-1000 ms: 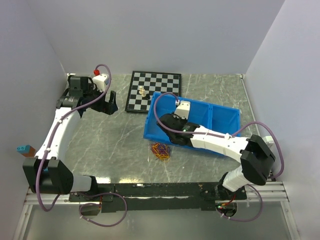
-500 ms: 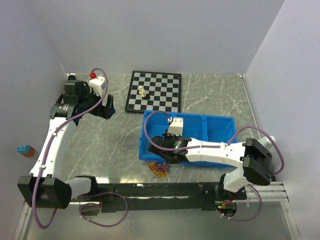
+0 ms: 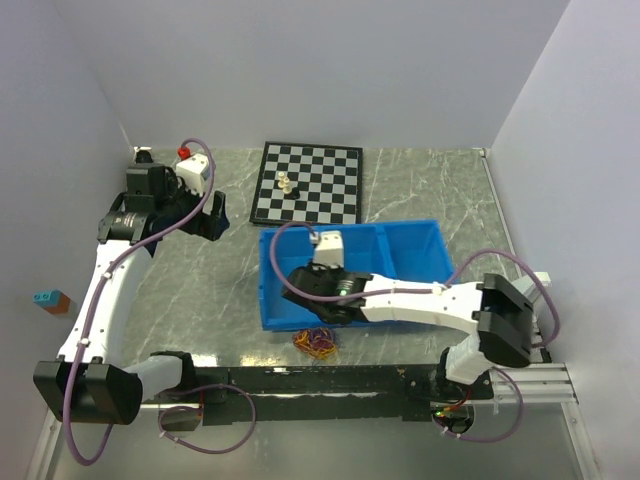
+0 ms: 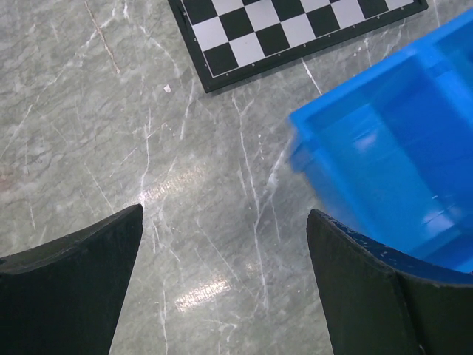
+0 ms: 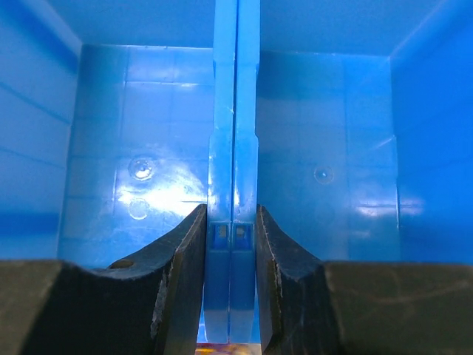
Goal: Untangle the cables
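Observation:
The cables are a small tangle of orange, yellow and purple strands [image 3: 318, 341] on the table, just in front of the blue bin [image 3: 420, 250]. My right gripper [image 3: 318, 298] reaches into the bin from the right side. In the right wrist view it [image 5: 231, 214] is shut on the bin's upright blue divider [image 5: 235, 111], with a compartment on each side. A sliver of the tangle [image 5: 222, 349] shows below the fingers. My left gripper [image 3: 205, 215] hangs open and empty above bare table at the back left. In its wrist view it [image 4: 225, 214] has the bin's corner [image 4: 392, 148] to its right.
A black-and-white chessboard [image 3: 308, 183] lies at the back with small pieces [image 3: 286, 184] on it, and shows in the left wrist view [image 4: 295, 29]. A red knob [image 3: 184, 151] sits at the back left corner. A blue-and-brown block [image 3: 48, 299] is at the far left. Walls enclose three sides.
The right gripper has dragged the blue bin left and toward the near edge, up to the tangle. The left arm shifted slightly toward the front left.

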Controlling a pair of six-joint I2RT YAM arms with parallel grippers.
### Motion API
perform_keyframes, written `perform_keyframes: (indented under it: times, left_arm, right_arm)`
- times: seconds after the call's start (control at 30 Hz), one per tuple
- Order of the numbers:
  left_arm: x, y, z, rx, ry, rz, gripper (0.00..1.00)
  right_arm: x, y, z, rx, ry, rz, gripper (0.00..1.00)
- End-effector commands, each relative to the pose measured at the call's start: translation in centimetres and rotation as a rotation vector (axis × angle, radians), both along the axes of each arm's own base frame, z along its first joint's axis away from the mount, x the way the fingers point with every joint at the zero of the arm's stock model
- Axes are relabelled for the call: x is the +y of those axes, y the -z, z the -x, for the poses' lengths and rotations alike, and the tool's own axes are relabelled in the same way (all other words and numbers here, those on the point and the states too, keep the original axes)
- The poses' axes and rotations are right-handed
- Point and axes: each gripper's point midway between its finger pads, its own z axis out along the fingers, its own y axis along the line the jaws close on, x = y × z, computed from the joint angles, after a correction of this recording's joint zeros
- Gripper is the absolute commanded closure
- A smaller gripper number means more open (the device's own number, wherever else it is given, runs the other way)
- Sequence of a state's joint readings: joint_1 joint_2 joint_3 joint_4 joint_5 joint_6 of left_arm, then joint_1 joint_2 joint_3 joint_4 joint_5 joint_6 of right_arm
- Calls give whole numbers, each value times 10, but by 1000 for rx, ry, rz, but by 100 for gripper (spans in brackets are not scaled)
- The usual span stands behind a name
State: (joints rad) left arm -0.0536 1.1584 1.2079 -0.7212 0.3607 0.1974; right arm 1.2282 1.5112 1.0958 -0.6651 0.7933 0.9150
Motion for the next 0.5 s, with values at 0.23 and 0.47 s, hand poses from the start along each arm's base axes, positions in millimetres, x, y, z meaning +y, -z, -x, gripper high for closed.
perform_keyframes:
  times: [0.23, 0.47]
  left_arm:
    - [9, 7, 0, -15, -33, -38, 3]
    - [10, 12, 0, -12, -34, -45, 3]
  right_arm:
    - [102, -40, -43, -88, -187, -117, 100]
    - [106, -22, -51, -52, -162, -104, 100]
